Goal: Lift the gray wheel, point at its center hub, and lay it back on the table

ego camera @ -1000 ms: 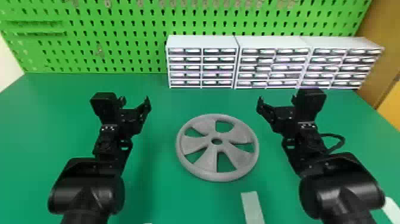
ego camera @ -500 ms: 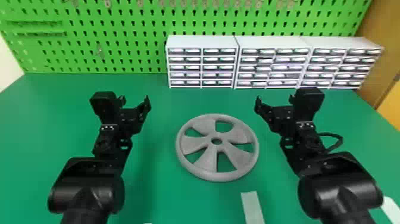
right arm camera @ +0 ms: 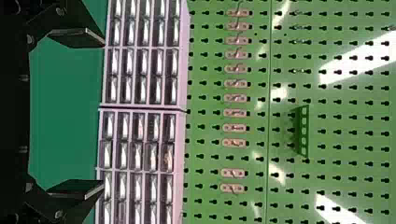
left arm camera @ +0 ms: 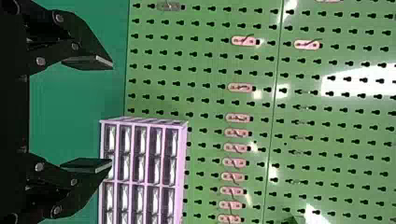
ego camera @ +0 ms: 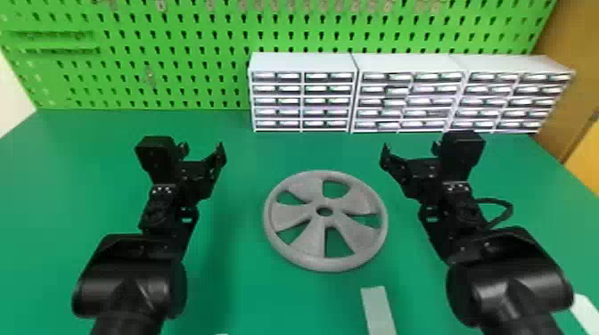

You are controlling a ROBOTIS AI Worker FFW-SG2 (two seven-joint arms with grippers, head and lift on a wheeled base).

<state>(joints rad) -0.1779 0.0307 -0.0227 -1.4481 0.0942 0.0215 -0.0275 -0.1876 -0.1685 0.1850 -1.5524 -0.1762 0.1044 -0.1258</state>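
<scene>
Lighting is bright and even across the tabletop (ego camera: pixel 249 307). Faint shadow lies beside the left arm (ego camera: pixel 133 285); its casing carries dull highlights. White glare patches mark the pegboard (left arm camera: pixel 210 70) in both wrist views.

The gray wheel (ego camera: pixel 310 240) looks like matt plastic, and the desk (ego camera: pixel 240 285) is smooth. Glossy highlights mark the pegboard (left arm camera: pixel 261 102), while the black arm covers (ego camera: pixel 512 285) look like smooth, softly shiny plastic.
</scene>
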